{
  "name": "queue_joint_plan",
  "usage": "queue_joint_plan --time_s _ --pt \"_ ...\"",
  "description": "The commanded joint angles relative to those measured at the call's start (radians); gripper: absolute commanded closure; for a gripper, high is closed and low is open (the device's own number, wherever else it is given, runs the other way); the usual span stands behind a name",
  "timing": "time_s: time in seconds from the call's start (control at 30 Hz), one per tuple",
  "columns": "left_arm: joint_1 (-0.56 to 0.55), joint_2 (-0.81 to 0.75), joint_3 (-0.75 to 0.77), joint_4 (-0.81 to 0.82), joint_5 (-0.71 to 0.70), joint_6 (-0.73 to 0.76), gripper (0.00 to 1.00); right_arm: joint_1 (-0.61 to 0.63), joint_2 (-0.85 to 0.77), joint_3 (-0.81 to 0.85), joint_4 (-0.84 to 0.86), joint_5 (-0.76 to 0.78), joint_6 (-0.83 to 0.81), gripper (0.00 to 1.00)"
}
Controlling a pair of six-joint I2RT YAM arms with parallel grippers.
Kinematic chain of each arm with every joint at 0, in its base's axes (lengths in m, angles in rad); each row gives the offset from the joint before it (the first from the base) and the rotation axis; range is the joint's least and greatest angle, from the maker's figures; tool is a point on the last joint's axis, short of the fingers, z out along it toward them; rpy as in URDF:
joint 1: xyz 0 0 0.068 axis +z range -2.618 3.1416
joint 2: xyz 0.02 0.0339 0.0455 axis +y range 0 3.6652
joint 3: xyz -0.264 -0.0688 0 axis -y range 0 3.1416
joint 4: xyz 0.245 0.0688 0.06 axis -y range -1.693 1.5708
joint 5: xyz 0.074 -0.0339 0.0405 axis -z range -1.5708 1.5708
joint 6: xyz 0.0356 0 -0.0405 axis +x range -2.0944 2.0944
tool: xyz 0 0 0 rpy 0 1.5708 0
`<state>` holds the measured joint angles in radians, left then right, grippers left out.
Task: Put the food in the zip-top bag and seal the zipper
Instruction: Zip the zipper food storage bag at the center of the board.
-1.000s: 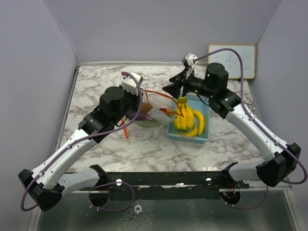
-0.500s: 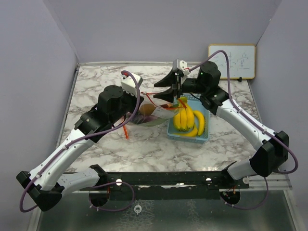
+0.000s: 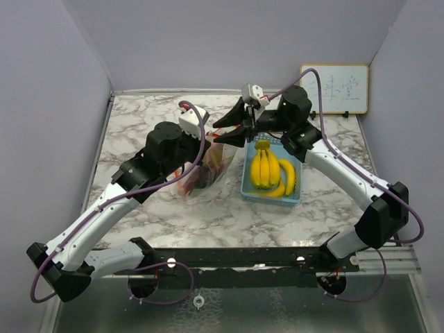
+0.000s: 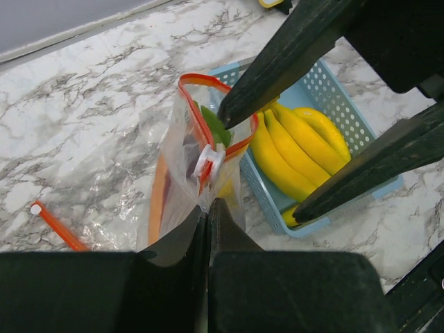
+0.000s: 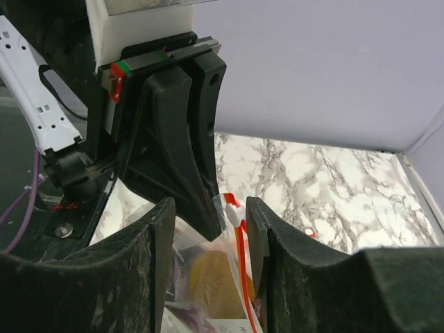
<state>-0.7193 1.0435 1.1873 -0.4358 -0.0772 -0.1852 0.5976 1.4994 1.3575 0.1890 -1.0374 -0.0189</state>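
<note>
The clear zip-top bag (image 3: 205, 173) with an orange zipper hangs from my left gripper above the marble, its mouth (image 4: 208, 114) partly open. My left gripper (image 4: 209, 202) is shut on the bag's near top edge, just below the white slider (image 4: 206, 159). A green vegetable (image 4: 216, 128) and a yellow piece of food (image 5: 208, 277) show inside the bag. My right gripper (image 5: 210, 208) is open, one finger on each side of the zipper and slider (image 5: 234, 211). A bunch of yellow bananas (image 3: 265, 170) lies in the light-blue basket (image 3: 270, 200).
The basket (image 4: 326, 97) stands right beside the bag. An orange strip (image 4: 59, 227) lies on crinkled clear plastic left of the bag. A whiteboard (image 3: 334, 89) leans on the back right wall.
The right gripper has swung left from above the basket to the bag's mouth and its jaws have narrowed. The bag still hangs from the left gripper.
</note>
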Motion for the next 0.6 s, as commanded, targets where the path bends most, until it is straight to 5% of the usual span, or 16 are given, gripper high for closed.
queue_joint_plan --time_s 0.0,0.3,0.57 --pt "0.004 -0.004 0.028 0.073 0.034 -0.006 1.0 0.014 0.057 0.047 0.03 -0.025 0.02 0.56" --pt "0.005 0.001 0.033 0.07 0.04 0.003 1.0 0.014 0.086 0.05 0.047 -0.046 0.031 0.61" --pt "0.006 0.0 0.03 0.075 0.029 0.011 1.0 0.014 0.108 0.062 0.033 -0.08 0.032 0.92"
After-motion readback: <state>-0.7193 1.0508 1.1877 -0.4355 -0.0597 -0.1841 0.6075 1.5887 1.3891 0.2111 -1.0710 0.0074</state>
